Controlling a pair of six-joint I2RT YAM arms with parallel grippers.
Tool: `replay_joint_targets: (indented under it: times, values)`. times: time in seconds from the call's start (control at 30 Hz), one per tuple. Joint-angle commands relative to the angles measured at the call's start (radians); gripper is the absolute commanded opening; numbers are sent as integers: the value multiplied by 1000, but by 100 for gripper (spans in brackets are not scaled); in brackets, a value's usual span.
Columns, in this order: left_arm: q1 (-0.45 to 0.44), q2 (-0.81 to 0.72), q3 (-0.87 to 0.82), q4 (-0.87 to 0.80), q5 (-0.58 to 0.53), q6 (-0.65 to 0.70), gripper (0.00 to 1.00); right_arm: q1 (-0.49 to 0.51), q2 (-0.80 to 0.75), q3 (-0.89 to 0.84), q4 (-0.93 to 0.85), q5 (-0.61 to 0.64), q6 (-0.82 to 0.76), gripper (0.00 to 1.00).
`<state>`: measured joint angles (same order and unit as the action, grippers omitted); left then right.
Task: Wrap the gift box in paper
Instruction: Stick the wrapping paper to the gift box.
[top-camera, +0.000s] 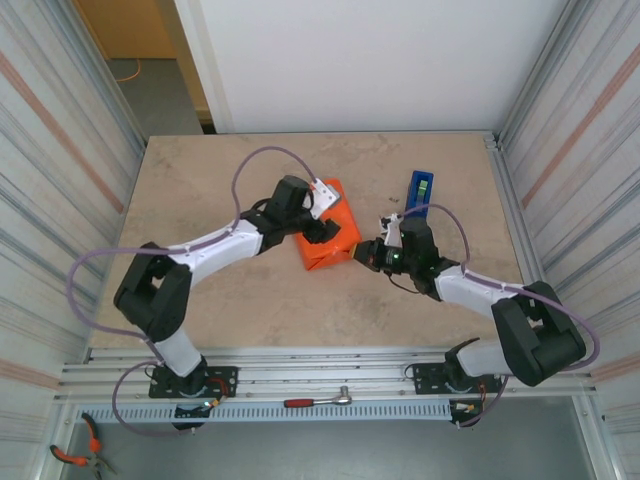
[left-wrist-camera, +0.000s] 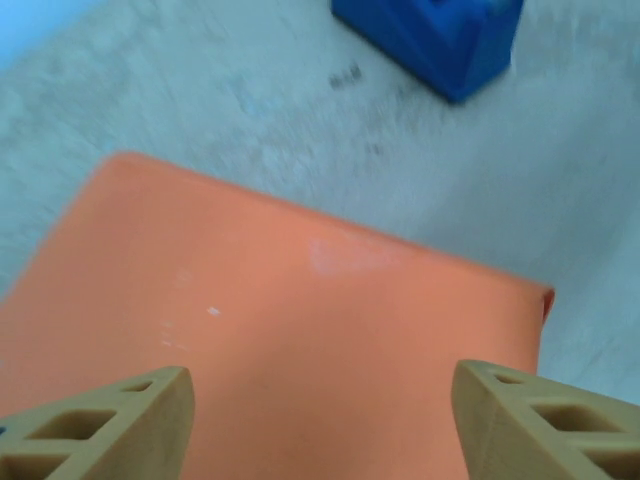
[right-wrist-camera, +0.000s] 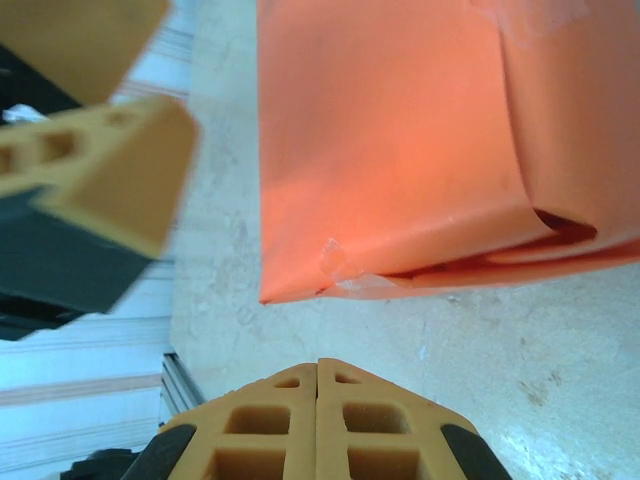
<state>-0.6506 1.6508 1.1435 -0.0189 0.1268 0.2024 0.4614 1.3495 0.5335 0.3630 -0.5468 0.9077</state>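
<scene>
Near the middle of the desk (top-camera: 200, 190) the gift box (top-camera: 328, 238) lies covered by the paper (right-wrist-camera: 390, 150), with some tape on it. One end fold gapes a little, so I judge it needs closing. The left pincer (left-wrist-camera: 320, 388) stands wide above the box, and the right pincer (right-wrist-camera: 318, 372) is closed on nothing, just beside it.

Top camera: fixed high at near edge, looks down over whole table (top-camera: 200, 190), far off. Left wrist: close above box (left-wrist-camera: 300, 330), facing down and out toward dispenser (left-wrist-camera: 440, 40). Right wrist: low, close, faces box's folded end. All three share box; top and left wrist share dispenser.
</scene>
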Motion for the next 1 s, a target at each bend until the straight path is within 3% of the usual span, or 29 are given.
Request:
replay_joint_targets:
  times: [0.0,0.5,0.73,0.77,0.87,0.97]
  values:
    - [32,-106,-45,86,-40,-95,74,19,39,81,-46,-11,-53,0]
    - [124,-343,-319,187,-134,-267,85,68,318,212,63,-38,-17,0]
    - [167,-357,-350,147,-169,-361,88,22,212,196,40,-62,0,0]
    - [185,-350,-346,132,-158,-394,89,6,180,199,4,-53,-9,4]
    - [240,-306,-316,88,-90,-485,90,-41,112,238,-166,-8,-83,39]
    - [263,-245,-279,84,-26,-529,91,-105,122,300,-280,4,-142,50]
